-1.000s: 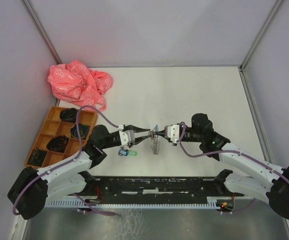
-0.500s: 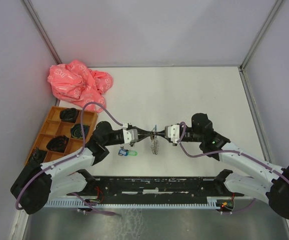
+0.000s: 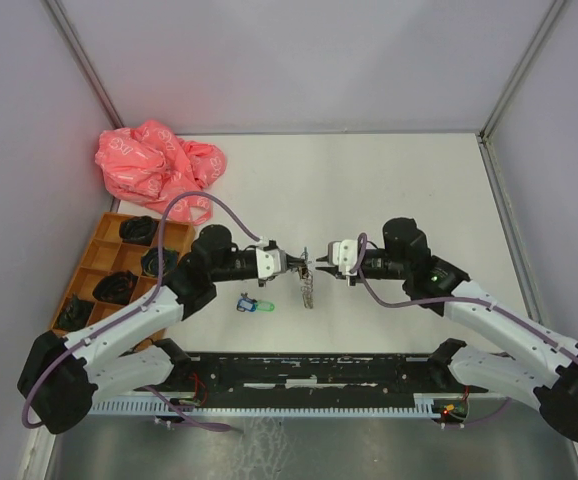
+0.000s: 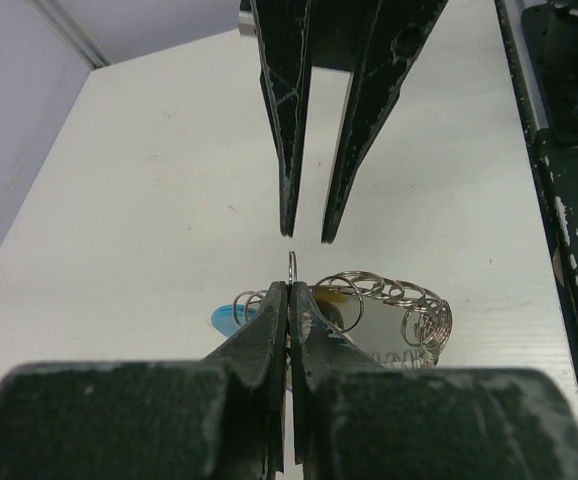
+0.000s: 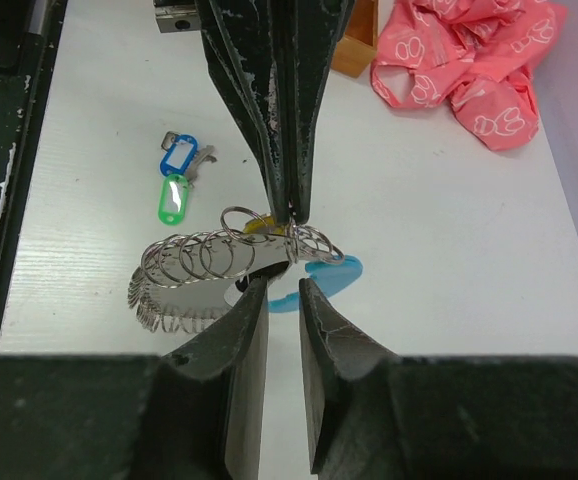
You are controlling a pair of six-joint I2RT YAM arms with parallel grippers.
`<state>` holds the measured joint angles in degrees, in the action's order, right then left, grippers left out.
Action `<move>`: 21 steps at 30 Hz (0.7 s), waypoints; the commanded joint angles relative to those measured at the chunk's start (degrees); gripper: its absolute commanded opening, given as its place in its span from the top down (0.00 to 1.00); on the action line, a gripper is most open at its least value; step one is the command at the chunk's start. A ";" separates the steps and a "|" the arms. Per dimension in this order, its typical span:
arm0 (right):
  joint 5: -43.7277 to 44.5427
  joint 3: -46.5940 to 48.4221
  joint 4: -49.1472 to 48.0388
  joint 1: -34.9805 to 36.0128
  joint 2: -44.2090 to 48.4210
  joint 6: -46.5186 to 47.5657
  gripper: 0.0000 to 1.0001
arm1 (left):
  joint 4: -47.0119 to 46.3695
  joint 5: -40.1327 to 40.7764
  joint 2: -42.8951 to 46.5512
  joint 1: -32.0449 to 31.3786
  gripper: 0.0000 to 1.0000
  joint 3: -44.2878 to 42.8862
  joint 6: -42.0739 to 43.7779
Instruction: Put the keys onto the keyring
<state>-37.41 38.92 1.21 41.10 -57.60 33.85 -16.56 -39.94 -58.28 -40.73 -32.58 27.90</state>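
Note:
The keyring [image 3: 309, 287] is a loop of many small silver rings with a light-blue curved piece [image 5: 326, 279]. It hangs above the table between the two grippers. My left gripper [image 3: 300, 265] is shut on one thin ring [image 4: 292, 266] at the top of the keyring [image 4: 394, 312]. My right gripper [image 3: 320, 263] faces it with its jaws a little apart, fingertips just short of the keyring [image 5: 194, 268], holding nothing. A yellow tag [image 5: 259, 226] shows among the rings. Two keys with a blue tag [image 5: 177, 156] and a green tag [image 5: 172, 196] lie on the table [image 3: 253, 304].
A crumpled pink bag [image 3: 157, 166] lies at the back left. An orange compartment tray [image 3: 82, 281] with dark items stands at the left, beside my left arm. A black rail [image 3: 319, 372] runs along the near edge.
My right gripper has opened and let go of the keyring. Both grippers have shifted slightly away from the near edge, and the keyring now hangs from the left gripper alone.

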 commanded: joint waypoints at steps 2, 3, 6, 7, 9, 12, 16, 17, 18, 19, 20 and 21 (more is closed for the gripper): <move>4.47 7.33 10.97 -0.23 1.44 -0.47 0.72 | 15.63 6.11 0.54 -1.01 0.97 -8.64 8.05; 4.46 8.22 12.23 -0.23 1.15 -0.42 0.71 | 17.33 6.68 0.25 -1.30 0.97 -9.65 8.57; 3.19 9.66 12.94 -0.16 0.02 -1.19 0.68 | 21.15 8.07 -0.53 -2.12 0.97 -12.18 9.64; 3.14 9.84 12.34 -0.17 -0.49 -1.70 0.67 | 21.84 8.12 -0.74 -2.34 0.97 -12.77 9.89; 3.07 9.94 11.05 -0.20 -1.68 -2.26 0.66 | 22.70 8.13 -1.16 -2.74 0.97 -13.77 10.23; 2.11 9.95 8.91 -0.19 -3.22 -3.21 0.66 | 24.30 8.17 -1.93 -3.30 0.97 -15.13 10.61; -0.05 10.17 7.16 -0.23 -4.92 -3.71 0.66 | 25.22 8.13 -2.92 -3.90 0.97 -16.16 10.78; -0.36 10.21 6.83 -0.17 -5.30 -3.81 0.66 | 25.23 8.13 -3.05 -3.96 0.97 -16.26 10.77; -0.66 10.14 6.36 -0.11 -5.56 -3.93 0.66 | 25.19 7.92 -3.14 -4.00 0.97 -16.33 10.85; -0.85 10.00 5.81 -0.12 -6.02 -4.22 0.66 | 25.21 7.83 -3.25 -4.04 0.97 -16.36 10.92; -1.10 9.95 5.29 -0.10 -6.31 -4.40 0.66 | 25.23 7.78 -3.32 -4.10 0.97 -16.36 10.94; -1.35 9.83 4.90 -0.13 -6.53 -4.61 0.67 | 25.27 7.70 -3.33 -4.16 0.97 -16.43 10.95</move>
<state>-36.27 46.81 10.72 41.08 -63.37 31.00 10.20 -31.59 -61.65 -44.49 -45.71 36.38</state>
